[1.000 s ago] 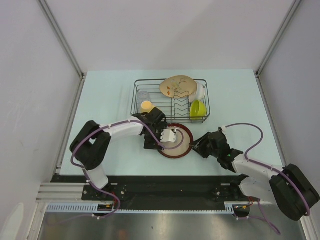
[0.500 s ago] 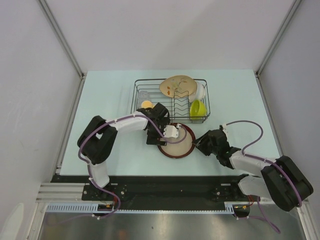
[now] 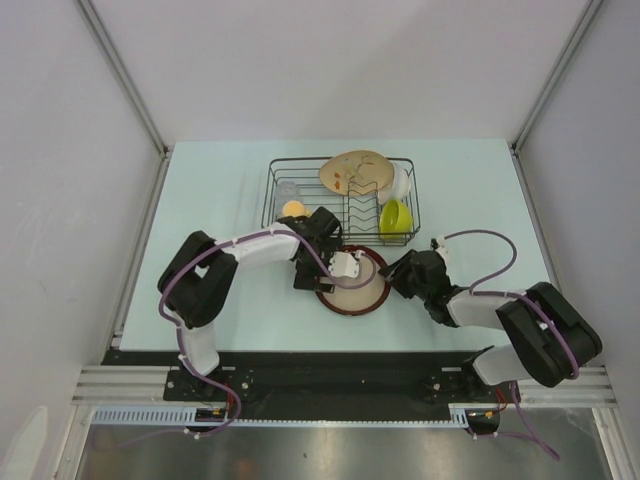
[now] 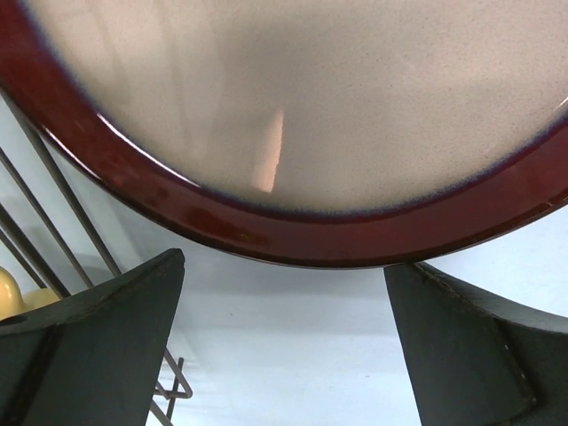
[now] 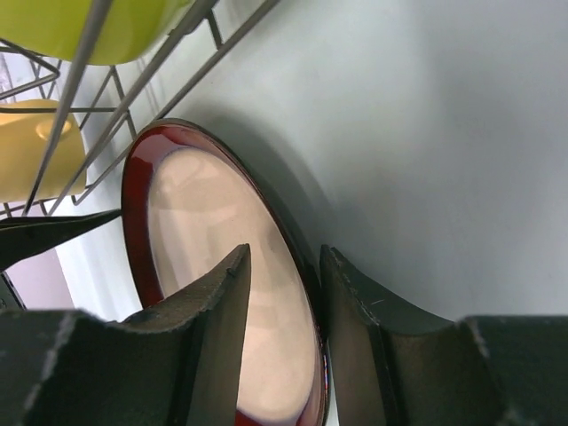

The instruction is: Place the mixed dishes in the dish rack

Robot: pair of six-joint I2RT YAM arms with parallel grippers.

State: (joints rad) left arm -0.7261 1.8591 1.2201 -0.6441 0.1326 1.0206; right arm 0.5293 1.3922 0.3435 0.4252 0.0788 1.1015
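The dark-rimmed tan plate point(image 3: 355, 290) lies on the table just in front of the black wire dish rack point(image 3: 268, 200). My left gripper point(image 3: 338, 268) is open at the plate's left side, and its rim point(image 4: 266, 231) sits just past the fingertips. My right gripper point(image 3: 398, 273) is at the plate's right edge. Its fingers point(image 5: 222, 302) straddle the rim point(image 5: 306, 266), still partly open. The rack holds the leaf plate point(image 3: 352, 172), white bowl point(image 3: 401, 183), lime-green bowl point(image 3: 395, 217), yellow mug point(image 3: 293, 209) and clear glass point(image 3: 288, 189).
The rack's front wires stand right behind the plate point(image 5: 133, 89) and next to my left finger point(image 4: 53, 204). The green bowl point(image 5: 98, 27) and mug point(image 5: 35, 151) show through the wires. Grey walls enclose the pale blue table point(image 3: 210, 190).
My right gripper has shifted slightly toward the rack at the plate's right rim. My left gripper has shifted a little toward the rack. The plate has nudged slightly toward the rack.
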